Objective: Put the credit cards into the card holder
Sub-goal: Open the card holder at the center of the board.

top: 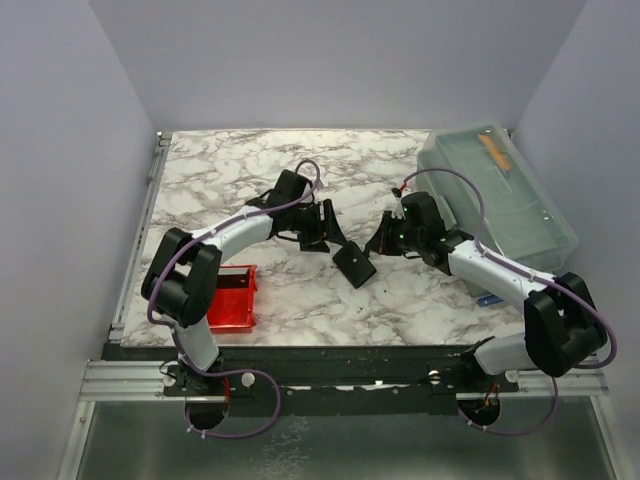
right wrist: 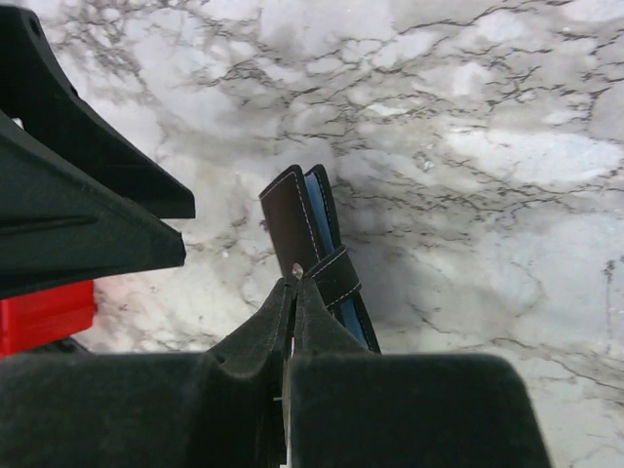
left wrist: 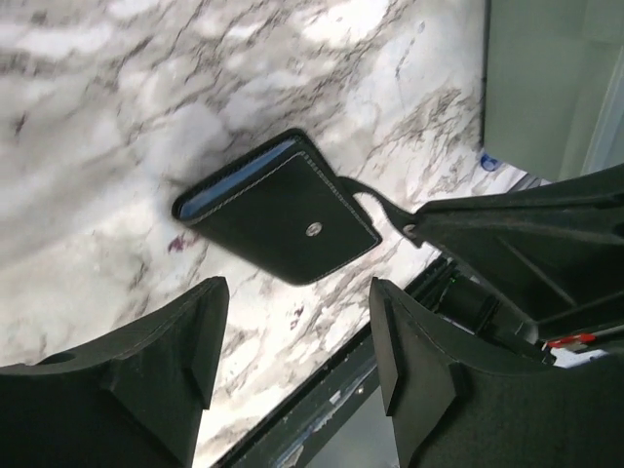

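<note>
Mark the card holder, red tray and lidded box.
card holder (left wrist: 292, 210): left wrist view, on its black front face.
red tray (top: 238, 320): top view, on its near wall.
lidded box (top: 505, 205): top view, on its lid.

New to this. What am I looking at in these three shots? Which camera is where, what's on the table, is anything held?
These are two small robot arms bolted at the table's near edge. The overhead picture looks down from above and behind them, with the left arm on the left and the right arm on the right. The other two pictures come from a camera on each wrist, so the black shapes at the bottom are that arm's own fingers. On the marble table are a red tray and a translucent lidded box. Between the arms is a black card holder. The right fingers are shut on its strap, and a blue card edge shows inside. The left fingers are open and hold nothing.
</note>
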You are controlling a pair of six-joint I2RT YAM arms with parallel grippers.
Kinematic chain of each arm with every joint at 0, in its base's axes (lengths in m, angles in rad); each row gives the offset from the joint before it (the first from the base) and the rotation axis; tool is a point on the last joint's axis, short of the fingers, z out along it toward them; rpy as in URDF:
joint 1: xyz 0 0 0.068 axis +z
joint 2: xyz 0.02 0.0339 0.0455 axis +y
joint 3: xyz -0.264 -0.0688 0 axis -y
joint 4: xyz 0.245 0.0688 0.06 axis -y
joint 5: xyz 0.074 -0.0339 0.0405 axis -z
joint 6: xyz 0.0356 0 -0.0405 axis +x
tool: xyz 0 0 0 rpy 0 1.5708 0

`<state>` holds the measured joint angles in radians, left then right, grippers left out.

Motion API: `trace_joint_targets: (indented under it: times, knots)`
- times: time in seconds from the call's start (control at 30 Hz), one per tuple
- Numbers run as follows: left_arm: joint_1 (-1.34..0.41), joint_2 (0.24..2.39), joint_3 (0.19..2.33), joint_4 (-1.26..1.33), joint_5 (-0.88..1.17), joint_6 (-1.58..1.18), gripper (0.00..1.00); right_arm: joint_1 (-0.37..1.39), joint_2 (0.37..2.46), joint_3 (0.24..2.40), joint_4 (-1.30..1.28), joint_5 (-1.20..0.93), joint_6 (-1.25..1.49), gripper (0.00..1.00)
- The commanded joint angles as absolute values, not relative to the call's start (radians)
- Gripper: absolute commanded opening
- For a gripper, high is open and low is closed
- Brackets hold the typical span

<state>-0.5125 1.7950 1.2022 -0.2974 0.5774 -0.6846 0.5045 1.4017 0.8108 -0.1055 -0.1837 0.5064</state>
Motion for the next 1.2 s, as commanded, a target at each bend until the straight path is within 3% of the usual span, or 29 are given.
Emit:
trace_joint_targets:
  times: [0.0,0.23,0.77,0.97,1.17]
  knots:
    - [-0.513,1.718,1.097,-0.331,0.506,-0.766,0.66,0.501,1.352,0.81,-0.056,-0.28,0.614,0.01]
    - [-0.523,1.694,1.032,-0.267,0.497,-0.879,0.7,0.502,1.331,0.762,0.052,-0.378,0.696,0.0]
    - [-0.569,1.592,0.92,-0.126,0.378,-1.045,0.8,0.503,1.302,0.741,0.017,-0.345,0.716,0.01]
    - [-0.573,1.643,0.921,-0.121,0.391,-1.05,0.73,0.503,1.291,0.726,0.004,-0.316,0.722,0.01]
    - [-0.573,1.639,0.912,-0.124,0.368,-0.979,0.5,0.502,1.253,0.71,-0.079,-0.225,0.705,0.01]
